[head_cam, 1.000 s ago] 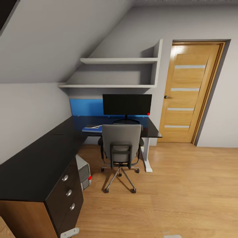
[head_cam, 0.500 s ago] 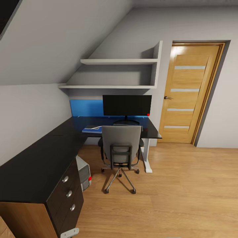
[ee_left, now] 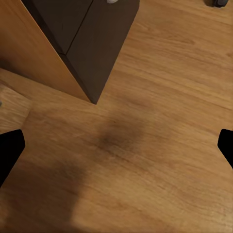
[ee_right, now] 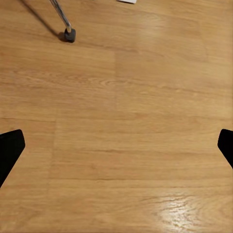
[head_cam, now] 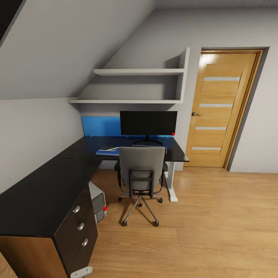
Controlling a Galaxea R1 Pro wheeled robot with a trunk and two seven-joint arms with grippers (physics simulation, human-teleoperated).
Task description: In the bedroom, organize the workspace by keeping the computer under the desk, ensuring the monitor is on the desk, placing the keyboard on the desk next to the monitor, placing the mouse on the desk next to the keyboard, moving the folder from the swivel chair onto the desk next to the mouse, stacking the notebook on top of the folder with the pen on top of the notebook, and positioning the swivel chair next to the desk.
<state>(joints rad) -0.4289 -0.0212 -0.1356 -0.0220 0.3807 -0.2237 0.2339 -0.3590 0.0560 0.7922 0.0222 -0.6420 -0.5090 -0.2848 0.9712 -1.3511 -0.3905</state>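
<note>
1. Where the sloped ceiling meets the far wall, the desk (head_cam: 46, 185) runs in an L along two walls, its black top bare along the near stretch.
2. The monitor (head_cam: 148, 122) stands upright on the far stretch of the desk, in front of a blue wall panel (head_cam: 100, 125).
3. The folder (head_cam: 106, 150) lies flat on the desk, to the left of the monitor; a dark notebook (head_cam: 107, 148) rests on it, and a thin white pen (head_cam: 112, 148) lies on the notebook.
4. The swivel chair (head_cam: 142, 173) sits pushed up to the desk right in front of the monitor, its backrest toward the camera, hiding the desk edge behind it.
5. The computer (head_cam: 98, 200) stands on the wooden floor (head_cam: 216, 224) under the desk, just beside the drawer unit (head_cam: 79, 227).
6. A wooden door (head_cam: 224, 108) stands to the right of the desk, and two white shelves (head_cam: 139, 71) hang above the monitor.
7. The left gripper (ee_left: 116, 145) hangs over bare floor near the corner of the drawer unit, fingers spread wide, grasping nothing.
8. The right gripper (ee_right: 116, 145) also hangs released over the floor, with a chair caster (ee_right: 69, 35) ahead of it.
</note>
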